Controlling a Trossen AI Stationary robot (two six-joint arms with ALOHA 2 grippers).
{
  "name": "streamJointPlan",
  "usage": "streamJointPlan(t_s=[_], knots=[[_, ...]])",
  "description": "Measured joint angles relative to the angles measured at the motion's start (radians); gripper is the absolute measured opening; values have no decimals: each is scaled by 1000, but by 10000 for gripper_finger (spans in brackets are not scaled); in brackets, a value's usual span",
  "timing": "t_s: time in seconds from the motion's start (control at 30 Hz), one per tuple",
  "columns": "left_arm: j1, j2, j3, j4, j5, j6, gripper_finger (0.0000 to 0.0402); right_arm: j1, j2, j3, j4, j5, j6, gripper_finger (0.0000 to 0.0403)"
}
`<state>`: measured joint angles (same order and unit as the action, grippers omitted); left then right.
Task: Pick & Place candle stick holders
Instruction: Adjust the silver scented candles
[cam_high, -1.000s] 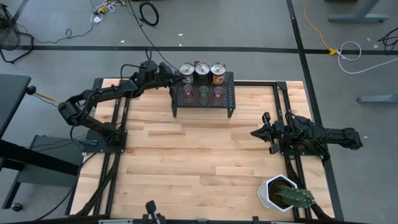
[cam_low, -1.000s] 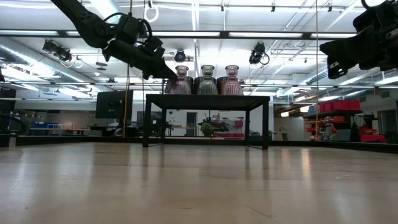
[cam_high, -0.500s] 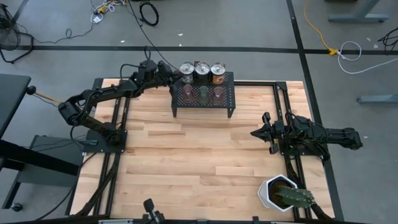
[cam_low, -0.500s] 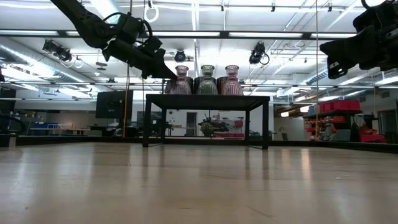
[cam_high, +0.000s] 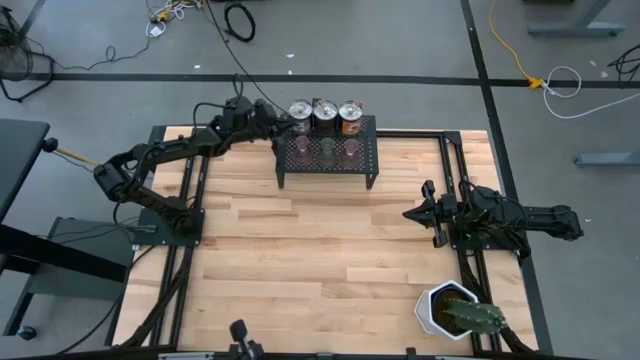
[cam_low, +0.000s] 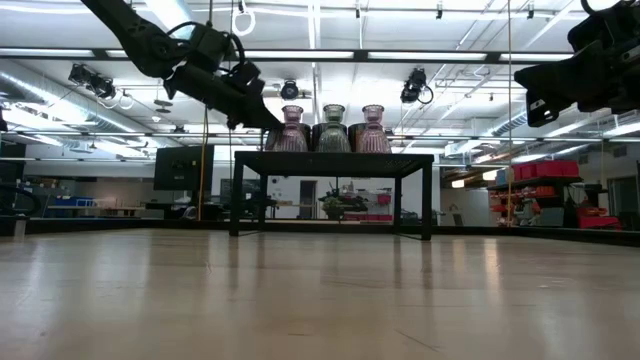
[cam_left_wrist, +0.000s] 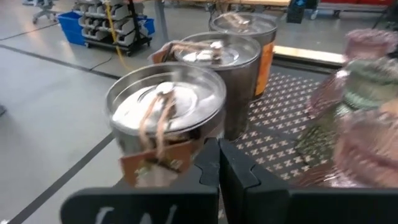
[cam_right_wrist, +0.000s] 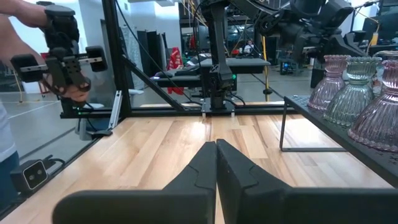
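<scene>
The six holders stood on the black rack at the table's far edge. The left claw, shut and empty, hovered just beside the nearest metal can; a nudge could tip it off the back. The right claw, shut and empty, waited mid-table, with open room around it.

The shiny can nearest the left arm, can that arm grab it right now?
Probably not yet. The left end effector sits right beside the nearest metal can with nothing between them, but it is shut, so it would have to open first.
</scene>
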<state>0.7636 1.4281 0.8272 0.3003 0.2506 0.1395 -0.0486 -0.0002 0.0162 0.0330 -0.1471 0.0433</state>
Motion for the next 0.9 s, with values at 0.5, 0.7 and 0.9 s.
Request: streamJointPlan(t_s=[0.5, 0.7, 0.9], knots=[[26, -2, 0, -74, -38, 38, 0, 0, 0, 0, 0, 0, 0, 9], [32, -2, 0, -107, 39, 40, 0, 0, 0, 0, 0, 0, 0, 9], [32, -25, 0, -136, 19, 43, 0, 0, 0, 0, 0, 0, 0, 9]])
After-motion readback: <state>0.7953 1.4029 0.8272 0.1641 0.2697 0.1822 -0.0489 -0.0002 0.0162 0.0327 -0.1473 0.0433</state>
